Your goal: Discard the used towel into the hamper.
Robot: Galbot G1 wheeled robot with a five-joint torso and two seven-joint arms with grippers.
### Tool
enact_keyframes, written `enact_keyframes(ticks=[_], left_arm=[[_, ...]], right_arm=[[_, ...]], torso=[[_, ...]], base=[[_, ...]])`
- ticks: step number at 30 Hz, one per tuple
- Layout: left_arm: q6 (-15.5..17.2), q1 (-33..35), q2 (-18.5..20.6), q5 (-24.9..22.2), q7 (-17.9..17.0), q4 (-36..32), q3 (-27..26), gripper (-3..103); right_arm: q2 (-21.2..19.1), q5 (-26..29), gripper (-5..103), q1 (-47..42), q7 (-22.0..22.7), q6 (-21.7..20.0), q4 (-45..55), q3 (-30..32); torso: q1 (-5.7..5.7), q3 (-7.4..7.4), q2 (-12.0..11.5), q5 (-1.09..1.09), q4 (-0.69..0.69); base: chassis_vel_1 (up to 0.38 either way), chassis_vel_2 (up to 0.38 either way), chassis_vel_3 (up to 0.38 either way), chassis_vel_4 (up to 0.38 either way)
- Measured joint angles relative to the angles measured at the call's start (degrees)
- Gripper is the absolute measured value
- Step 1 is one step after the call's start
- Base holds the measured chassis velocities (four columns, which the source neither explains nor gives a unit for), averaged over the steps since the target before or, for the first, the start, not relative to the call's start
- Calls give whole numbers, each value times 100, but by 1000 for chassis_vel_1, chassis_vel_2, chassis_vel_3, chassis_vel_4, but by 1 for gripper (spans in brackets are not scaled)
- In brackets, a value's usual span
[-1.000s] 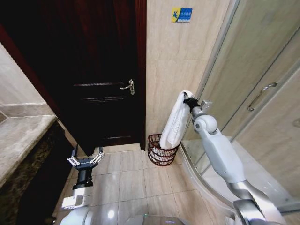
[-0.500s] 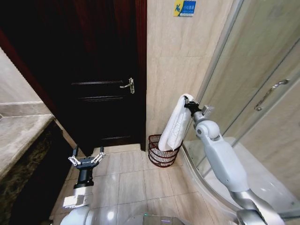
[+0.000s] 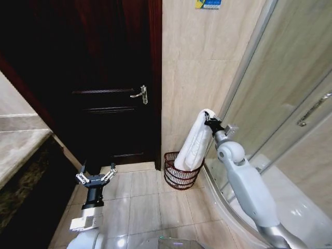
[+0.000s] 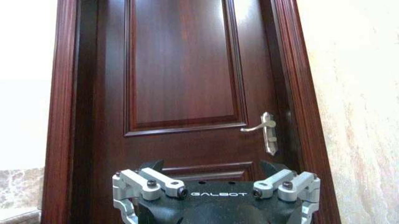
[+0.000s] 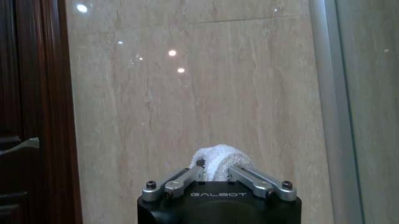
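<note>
the towel (image 3: 194, 142) hangs lengthwise, nearly upright, its lower end inside the rim of the hamper (image 3: 179, 177), which stands on the floor against the wall beside the door (image 3: 111, 104). the right gripper (image 3: 208, 119) pinches the towel's top fold, straight above the hamper, so release looks like a plain drop. the left gripper (image 3: 95, 178) hangs spread and empty, well apart, facing the door.

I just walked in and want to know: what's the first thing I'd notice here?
The white towel hanging long from the right gripper, its bottom end dipping into the hamper on the floor by the tiled wall. Next, the big dark door on the left, with the left gripper open and empty, low in front of it.
</note>
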Motion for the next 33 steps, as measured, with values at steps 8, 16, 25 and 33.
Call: enact_keyframes(ticks=[8, 16, 25, 33], left_arm=[[-5, 7, 0, 12, 2, 0, 8, 100], [-54, 32, 0, 10, 3, -6, -2, 100], [-71, 28, 0, 9, 30, 37, -2, 100], [-78, 20, 0, -5, 46, 42, -2, 100]], right_arm=[[35, -59, 3, -330, 8, 27, 289, 75], [45, -237, 3, -692, 35, 51, 586, 150], [55, -295, 3, -952, 56, 63, 767, 267], [114, -358, 3, -1186, 70, 85, 946, 323]], torso=[[-84, -109, -196, -2, 2], [-191, -244, -438, -1, 1], [-297, -393, -691, -1, 1], [-384, -500, -885, -1, 2]], base=[[-67, 90, 85, -77], [-80, 89, 71, -81], [-83, 74, 76, -77], [-71, 87, 76, -80]])
